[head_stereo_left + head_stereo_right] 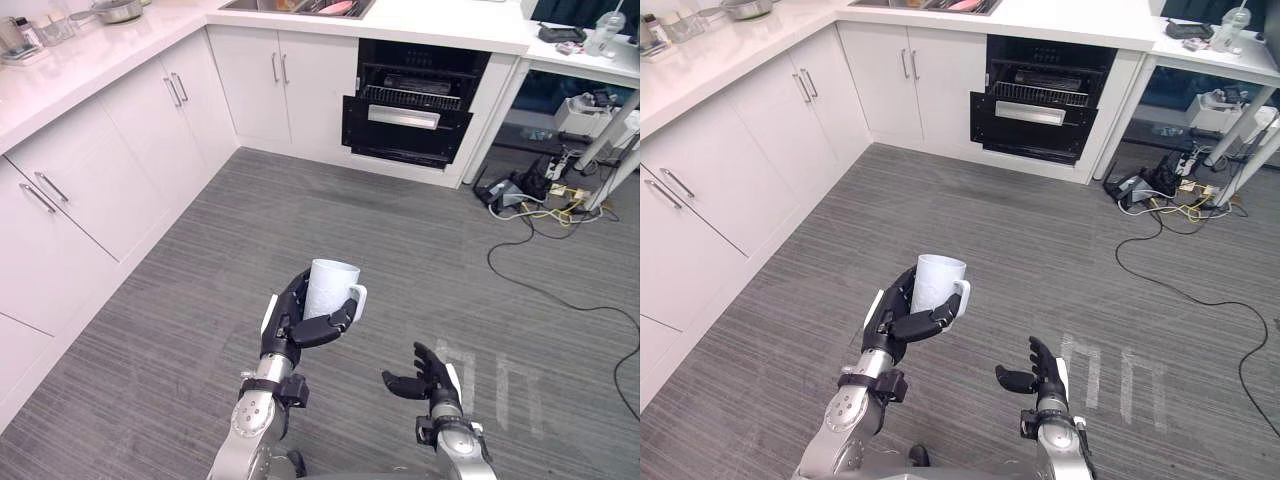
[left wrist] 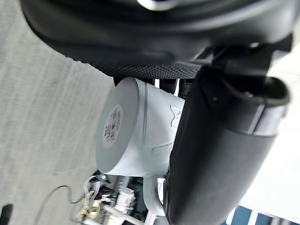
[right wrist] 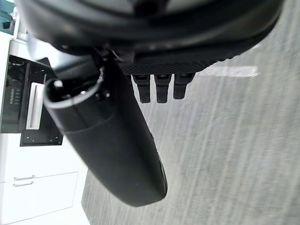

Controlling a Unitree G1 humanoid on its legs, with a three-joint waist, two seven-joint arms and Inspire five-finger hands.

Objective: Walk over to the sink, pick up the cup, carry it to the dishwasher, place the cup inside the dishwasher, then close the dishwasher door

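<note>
1. While the left hand (image 1: 290,325) grips the cup (image 1: 330,288), fingers and thumb curled round its body with the handle beside the thumb, hold it upright;
2. walk it toward the open dishwasher (image 1: 415,105), well beyond the fingertips;
3. leave the right hand (image 1: 432,382), fingers relaxed and empty, clear of the cup

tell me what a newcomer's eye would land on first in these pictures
The white cup stands out first, held upright in the left hand low in the foreground over the grey floor. Next comes the black dishwasher, open with its rack showing, set in the white cabinets at the far side. The right hand hangs open and empty beside the cup.
</note>
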